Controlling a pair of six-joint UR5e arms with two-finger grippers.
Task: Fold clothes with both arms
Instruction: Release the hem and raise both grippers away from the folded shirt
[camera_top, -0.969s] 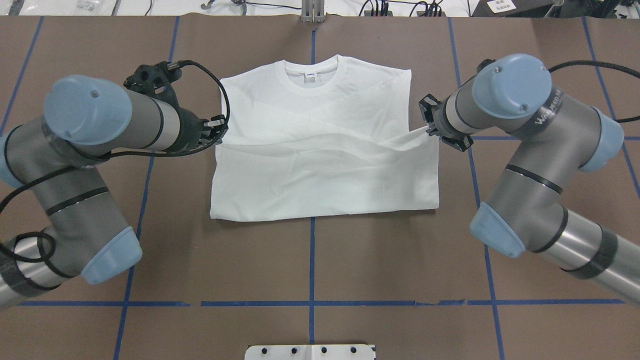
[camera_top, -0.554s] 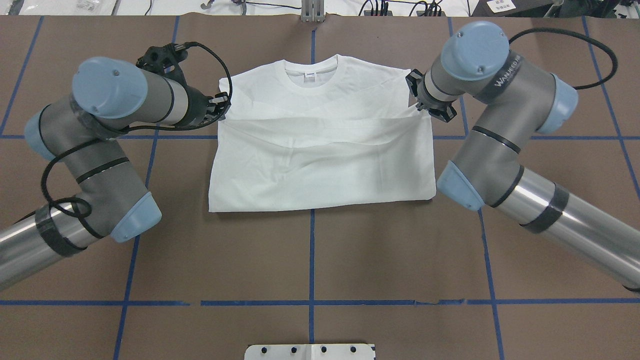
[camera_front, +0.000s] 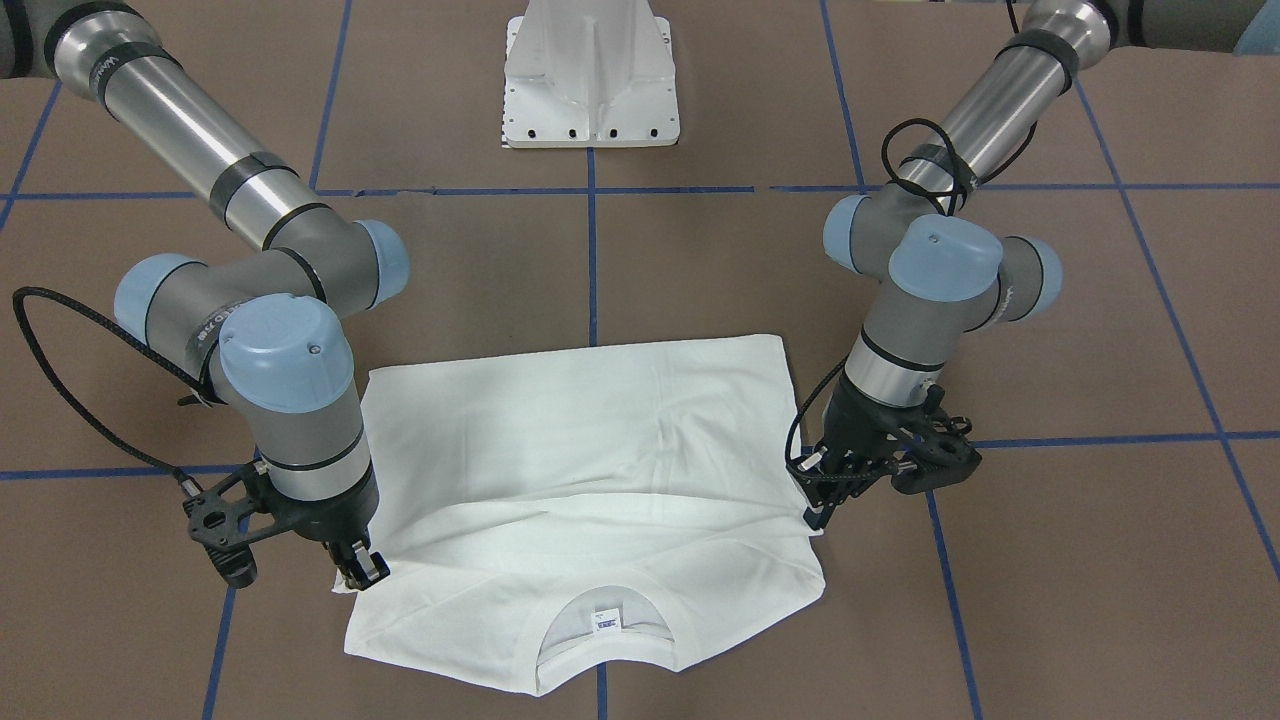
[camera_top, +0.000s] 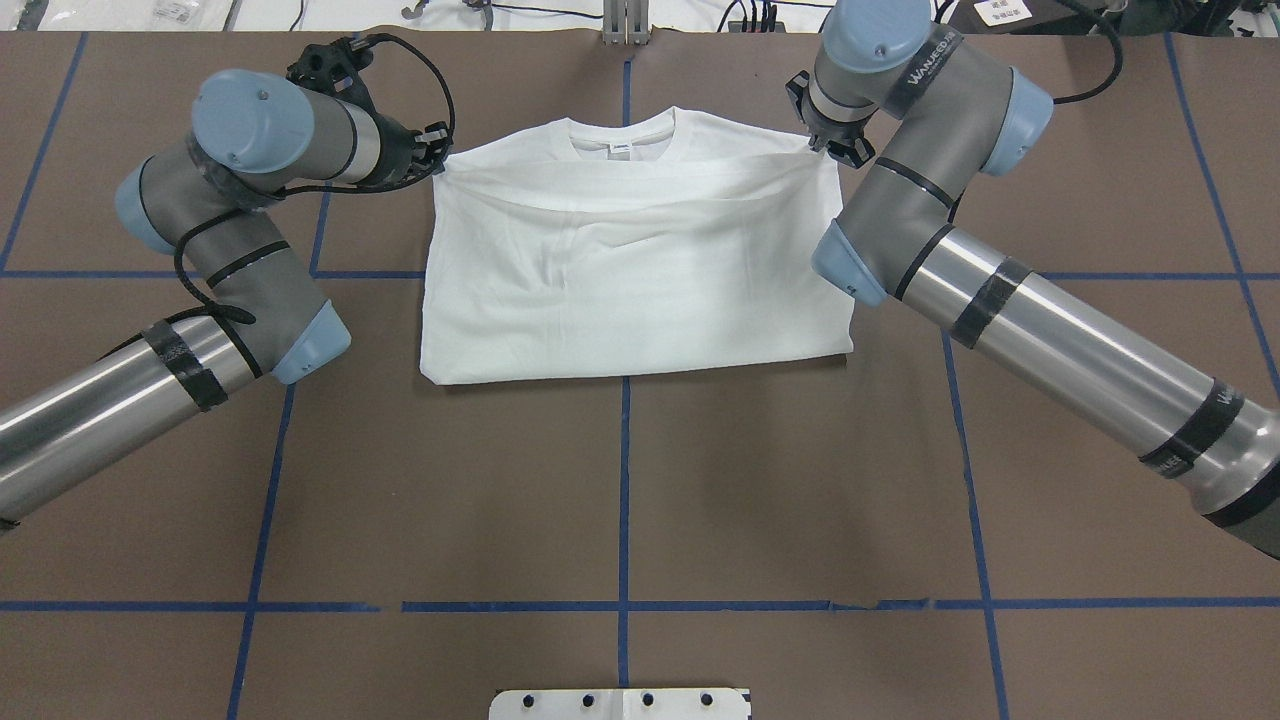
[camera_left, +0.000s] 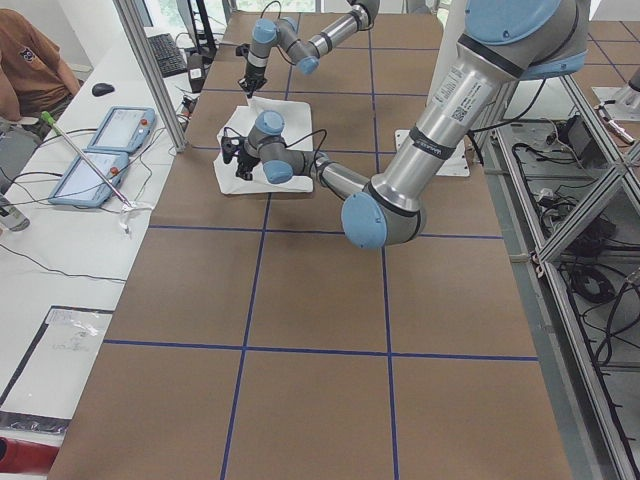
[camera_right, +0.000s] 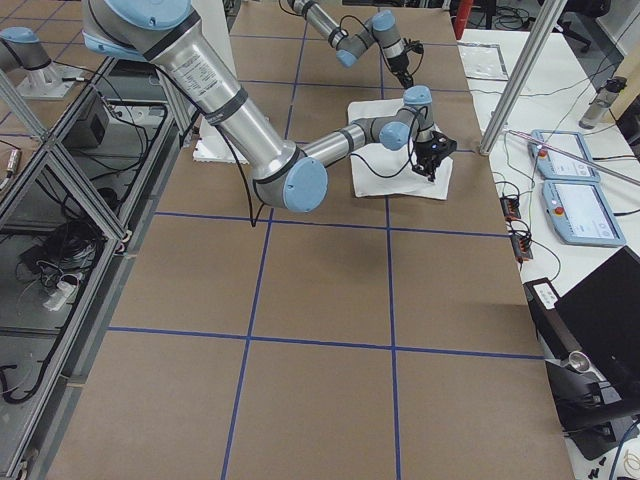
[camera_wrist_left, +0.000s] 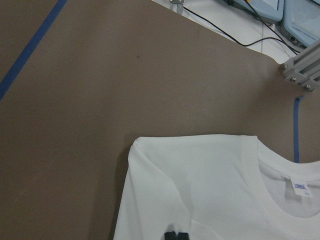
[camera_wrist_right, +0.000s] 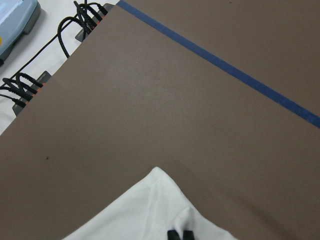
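In approx. 1 s we've carried the hem of the white short-sleeved cotton T-shirt from mid-body up to the collar. Left black two-finger gripper & right gripper stay clamped tight on its corners. Shirt sits mid brown table; fold nearly done.

The T-shirt is being borne by the desk ahead of the pedestal base, collar farthest from the robot, while its upper layer is being pinched at the far left corner by the left tool and at the far right corner by the right tool.
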